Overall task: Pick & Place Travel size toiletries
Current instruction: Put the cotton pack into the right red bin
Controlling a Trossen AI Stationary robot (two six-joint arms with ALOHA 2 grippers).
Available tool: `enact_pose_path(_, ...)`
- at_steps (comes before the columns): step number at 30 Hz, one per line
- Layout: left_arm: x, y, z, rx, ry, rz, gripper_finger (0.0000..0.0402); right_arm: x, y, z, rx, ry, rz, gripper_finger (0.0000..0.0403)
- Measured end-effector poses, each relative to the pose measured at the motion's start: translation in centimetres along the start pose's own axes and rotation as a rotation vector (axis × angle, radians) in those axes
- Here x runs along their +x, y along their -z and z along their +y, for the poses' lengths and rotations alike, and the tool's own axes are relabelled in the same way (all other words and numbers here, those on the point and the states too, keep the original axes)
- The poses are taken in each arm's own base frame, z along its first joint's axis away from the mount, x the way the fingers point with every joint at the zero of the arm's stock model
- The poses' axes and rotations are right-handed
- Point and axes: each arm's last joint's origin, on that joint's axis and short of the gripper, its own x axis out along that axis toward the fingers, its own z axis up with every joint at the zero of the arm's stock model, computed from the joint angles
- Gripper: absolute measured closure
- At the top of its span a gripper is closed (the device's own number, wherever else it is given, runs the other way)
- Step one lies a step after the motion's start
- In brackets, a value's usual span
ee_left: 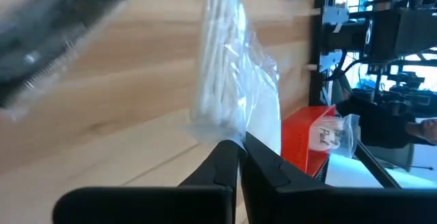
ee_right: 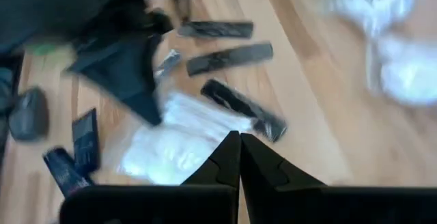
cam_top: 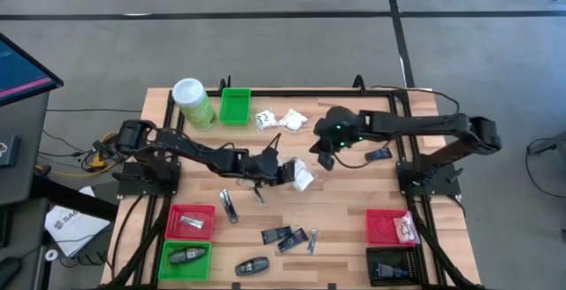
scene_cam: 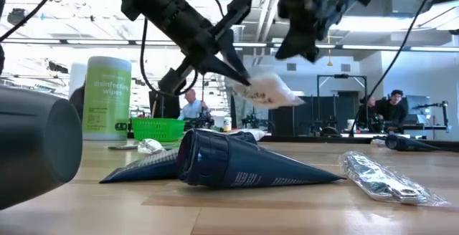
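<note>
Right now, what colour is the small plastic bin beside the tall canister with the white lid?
The small plastic bin is bright green, clearest in the high view.

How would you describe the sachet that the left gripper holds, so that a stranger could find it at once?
Start at the middle of the table, where the two dark arms nearly meet. The left gripper is shut on a white crinkly sachet, lifted clear of the wood. The other white sachets lie flat near the green bin; only this one hangs from fingers.
</note>
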Motion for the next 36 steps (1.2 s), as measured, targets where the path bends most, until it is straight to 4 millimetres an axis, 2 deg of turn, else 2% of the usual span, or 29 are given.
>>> enact_pose_path(6,-1.6,-1.5,-0.8,0.059,0.013,0.005,0.0401,-1.9,-0.2,2.3,-0.187,0.004,-0.087,0.0403)
enact_pose_path(12,-2.8,-2.2,-1.2,0.127,0.014,0.037,0.0401,-1.8,0.3,4.6,-0.243,-0.015,-0.103,0.0403)
enact_pose_path(17,-3.2,-2.1,-1.4,0.171,0.038,0.099,0.0401,-1.9,0.6,7.0,-0.241,0.029,-0.120,0.0403)
enact_pose_path(26,-3.2,-1.5,-1.4,0.235,0.058,0.211,0.0401,-4.5,0.1,11.8,-0.343,0.179,-0.237,0.0399)
enact_pose_path(29,-3.2,-1.5,-1.5,0.235,0.068,0.215,0.0401,-5.2,0.4,13.1,-0.366,0.195,-0.265,0.0380)
enact_pose_path(32,-3.2,-1.6,-1.7,0.231,0.092,0.219,0.0401,-5.8,0.4,14.1,-0.374,0.213,-0.299,0.0343)
enact_pose_path(36,-3.2,-2.0,-2.3,0.210,0.157,0.217,0.0401,-4.8,0.3,15.3,-0.413,0.262,-0.271,0.0277)
